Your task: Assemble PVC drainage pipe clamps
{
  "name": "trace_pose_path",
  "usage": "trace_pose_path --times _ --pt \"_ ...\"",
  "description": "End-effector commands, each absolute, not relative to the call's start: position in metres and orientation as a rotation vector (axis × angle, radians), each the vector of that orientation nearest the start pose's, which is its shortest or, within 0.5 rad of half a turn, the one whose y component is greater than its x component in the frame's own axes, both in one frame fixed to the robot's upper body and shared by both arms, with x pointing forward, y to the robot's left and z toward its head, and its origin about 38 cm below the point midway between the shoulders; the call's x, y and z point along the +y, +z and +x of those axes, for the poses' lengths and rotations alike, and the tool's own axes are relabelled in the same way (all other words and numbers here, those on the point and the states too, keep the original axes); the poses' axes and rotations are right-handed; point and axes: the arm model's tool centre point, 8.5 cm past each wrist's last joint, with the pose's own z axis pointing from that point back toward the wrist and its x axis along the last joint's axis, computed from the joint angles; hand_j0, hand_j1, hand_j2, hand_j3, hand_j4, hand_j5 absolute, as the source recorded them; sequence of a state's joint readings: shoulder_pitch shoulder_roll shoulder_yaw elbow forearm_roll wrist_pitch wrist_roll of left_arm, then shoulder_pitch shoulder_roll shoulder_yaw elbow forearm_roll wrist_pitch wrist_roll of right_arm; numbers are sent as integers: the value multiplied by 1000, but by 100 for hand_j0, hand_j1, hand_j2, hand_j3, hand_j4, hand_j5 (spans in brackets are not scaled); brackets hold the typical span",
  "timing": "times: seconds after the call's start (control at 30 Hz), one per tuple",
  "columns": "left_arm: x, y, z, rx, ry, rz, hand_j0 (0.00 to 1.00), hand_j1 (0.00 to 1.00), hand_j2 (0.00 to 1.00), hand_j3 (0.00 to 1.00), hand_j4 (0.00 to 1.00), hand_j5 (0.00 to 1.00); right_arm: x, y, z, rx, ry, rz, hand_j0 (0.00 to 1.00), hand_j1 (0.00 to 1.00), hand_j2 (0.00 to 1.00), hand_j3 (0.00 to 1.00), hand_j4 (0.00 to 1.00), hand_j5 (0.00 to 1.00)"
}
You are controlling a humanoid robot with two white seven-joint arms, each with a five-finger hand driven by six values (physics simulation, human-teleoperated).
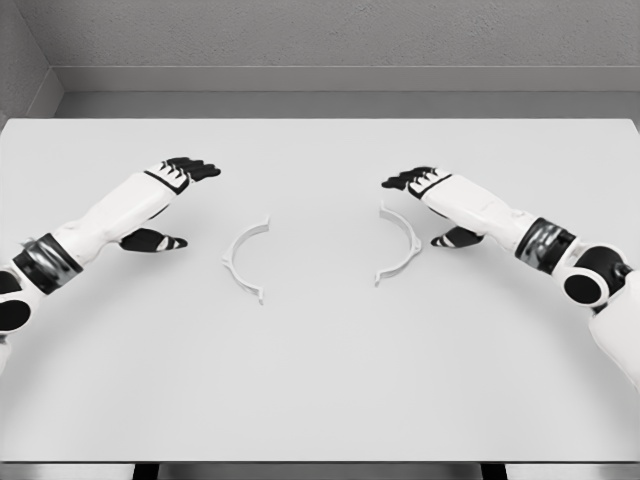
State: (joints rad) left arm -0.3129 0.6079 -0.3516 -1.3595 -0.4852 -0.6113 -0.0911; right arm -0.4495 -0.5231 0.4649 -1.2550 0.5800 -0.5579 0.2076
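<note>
**On the table, two clamp halves waiting, both hands released**

Near table (320, 380) centre, lying flat and well apart: left clamp half (244, 260) with its curve bulging toward 9 o'clock, right clamp half (400, 243) bulging toward 3 o'clock, open sides facing each other. Neither yet grasped.

Best approach, judged from this layout: pinch each half at mid-arc, lift just clear, keep both level, then slide inward until the end tabs meet squarely. Tilting either piece risks a missed mating.

Left hand (172, 200) at 9 o'clock of its half, raised, palm turned inward, fingers extended toward 3 o'clock, thumb spread below, holding nothing. Right hand (432, 200) just beside the upper tip of its half, mirrored, fingers extended toward 9 o'clock, equally unclenched and empty.
</note>
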Motion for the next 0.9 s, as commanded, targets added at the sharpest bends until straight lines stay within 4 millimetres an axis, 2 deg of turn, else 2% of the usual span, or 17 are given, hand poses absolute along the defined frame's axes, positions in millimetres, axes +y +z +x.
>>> trace_pose_path --times 0.0,0.23,0.63,0.67,0.83,0.87 --pt "304 139 412 -1793 -1492 446 100 100 100 100 100 100 -264 119 443 -1628 1667 -404 100 100 100 100 100 100" --pt "295 128 414 -1773 -1505 409 100 100 100 100 100 100 -261 123 442 -1644 1670 -403 100 100 100 100 100 100" --pt "294 126 414 -1771 -1508 402 100 100 100 100 100 100 -259 123 442 -1647 1671 -402 100 100 100 100 100 100" --pt "283 118 410 -1772 -1517 367 100 100 100 100 100 100 -240 128 441 -1686 1683 -382 100 100 100 100 100 100" --pt "283 118 411 -1770 -1519 366 100 100 100 100 100 100 -235 126 440 -1684 1697 -377 100 100 100 100 100 100" --pt "280 116 410 -1770 -1518 357 100 100 100 100 100 100 -229 125 439 -1688 1697 -365 100 100 100 100 100 100"
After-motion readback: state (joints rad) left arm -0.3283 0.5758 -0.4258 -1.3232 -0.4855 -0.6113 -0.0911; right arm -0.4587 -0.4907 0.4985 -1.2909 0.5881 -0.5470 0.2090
